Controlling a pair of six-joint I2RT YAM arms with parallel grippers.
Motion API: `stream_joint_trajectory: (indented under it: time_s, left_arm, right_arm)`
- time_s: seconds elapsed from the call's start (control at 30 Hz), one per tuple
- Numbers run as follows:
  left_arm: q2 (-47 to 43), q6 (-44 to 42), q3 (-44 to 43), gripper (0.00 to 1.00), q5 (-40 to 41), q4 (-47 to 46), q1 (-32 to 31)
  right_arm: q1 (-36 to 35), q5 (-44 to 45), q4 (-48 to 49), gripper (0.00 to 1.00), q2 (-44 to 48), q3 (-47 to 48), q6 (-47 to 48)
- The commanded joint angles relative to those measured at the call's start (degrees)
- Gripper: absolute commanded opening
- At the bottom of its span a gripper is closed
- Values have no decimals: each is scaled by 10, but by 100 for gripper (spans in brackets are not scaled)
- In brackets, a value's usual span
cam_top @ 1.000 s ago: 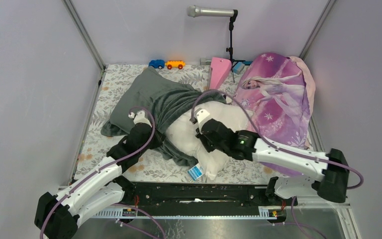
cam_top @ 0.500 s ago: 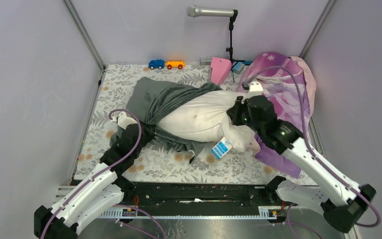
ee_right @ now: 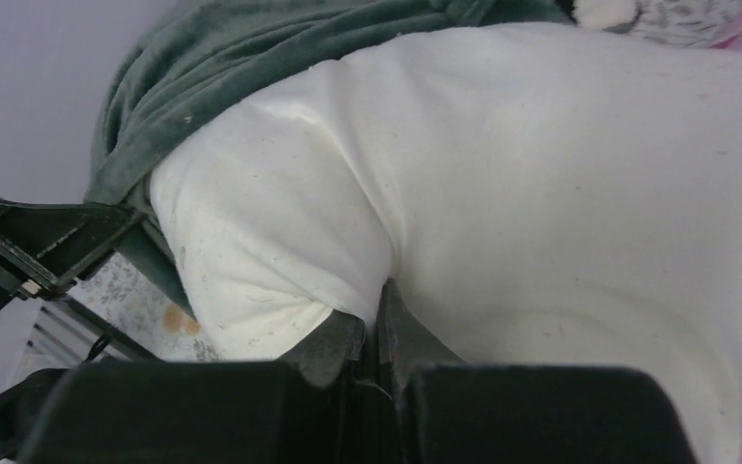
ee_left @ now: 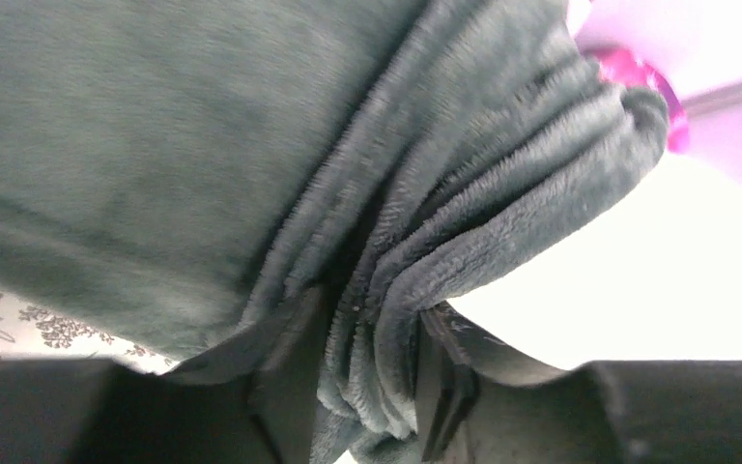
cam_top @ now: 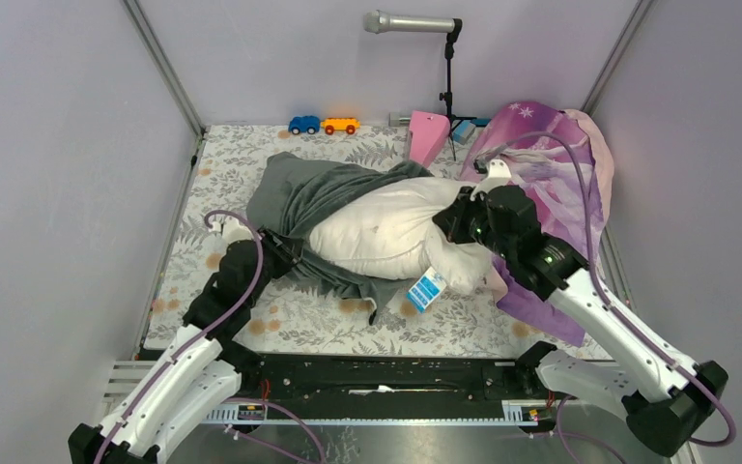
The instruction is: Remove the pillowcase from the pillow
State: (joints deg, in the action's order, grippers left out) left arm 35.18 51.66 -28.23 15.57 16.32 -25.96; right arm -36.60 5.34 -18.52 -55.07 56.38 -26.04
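The dark grey-green plush pillowcase (cam_top: 295,188) lies bunched at the left of the floral mat, still covering the left end of the white pillow (cam_top: 386,232). Most of the pillow shows bare. My left gripper (cam_top: 275,246) sits at the pillowcase's near-left edge. In the left wrist view, thick folds of pillowcase (ee_left: 155,145) fill the gap between that gripper's (ee_left: 372,377) fingers. My right gripper (cam_top: 454,224) is at the pillow's right end. In the right wrist view it (ee_right: 384,309) is shut on a pinch of white pillow (ee_right: 541,174) cloth, with the pillowcase (ee_right: 232,48) beyond.
A purple-pink princess-print fabric (cam_top: 560,184) lies heaped at the right, under my right arm. A blue toy car (cam_top: 303,125), an orange one (cam_top: 339,126), a pink wedge (cam_top: 426,135) and a microphone stand (cam_top: 447,87) line the back. A blue-white tag (cam_top: 429,287) hangs by the pillow.
My right arm swung to the right, drawing the pillow out of the pillowcase. My left arm drew back left with the pillowcase edge. More white pillow shows now.
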Motion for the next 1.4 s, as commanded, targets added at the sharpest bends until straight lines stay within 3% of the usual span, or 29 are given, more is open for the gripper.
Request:
stream_joint_trajectory:
  time_s: [0.0,0.13,0.23,0.37,0.67,0.93,1.07,1.13,1.23,1.27,1.37]
  left_arm:
    - [13,-62,-41,47,-138,-18,13]
    - [24,-92,-60,79,-263,-10,13]
    - [17,-80,-49,89,-341,-16,12]
    - [-3,-36,-21,91,-363,-38,-22]
    - [21,7,10,99,-217,-43,-156]
    - [88,63,96,98,-194,-229,-180]
    - [130,58,94,91,-176,-272,-186]
    - [142,54,85,83,-151,-261,-185]
    - [143,52,66,61,-85,-209,-184]
    - [138,43,59,43,-68,-194,-180]
    - [108,5,24,9,-9,-106,-151]
  right_arm:
    - [20,-58,115,0,-55,31,-47]
    - [20,-94,154,0,-99,44,-81]
    - [20,-106,179,0,-115,59,-91]
    - [20,-91,180,0,-134,93,-77]
    - [20,-75,206,0,-137,123,-56]
    - [20,-74,220,0,-102,102,-45]
    - [20,-106,228,0,-92,93,-36]
    - [20,-105,228,0,-87,88,-33]
    - [20,-81,215,0,-75,81,-20]
    - [20,-67,205,0,-70,82,-14]
    - [20,26,167,0,-41,79,-2]
